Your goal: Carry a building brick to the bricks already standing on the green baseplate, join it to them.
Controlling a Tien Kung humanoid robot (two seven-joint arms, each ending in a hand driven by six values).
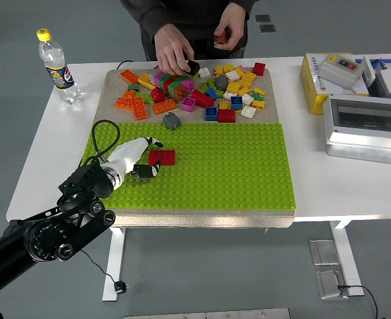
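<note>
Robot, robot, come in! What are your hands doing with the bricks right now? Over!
Left hand on the green baseplate, fingers at the red brick; grasp unclear. Right hand out of view. Person's hand reaching into the loose brick pile, clear of the robot.
</note>
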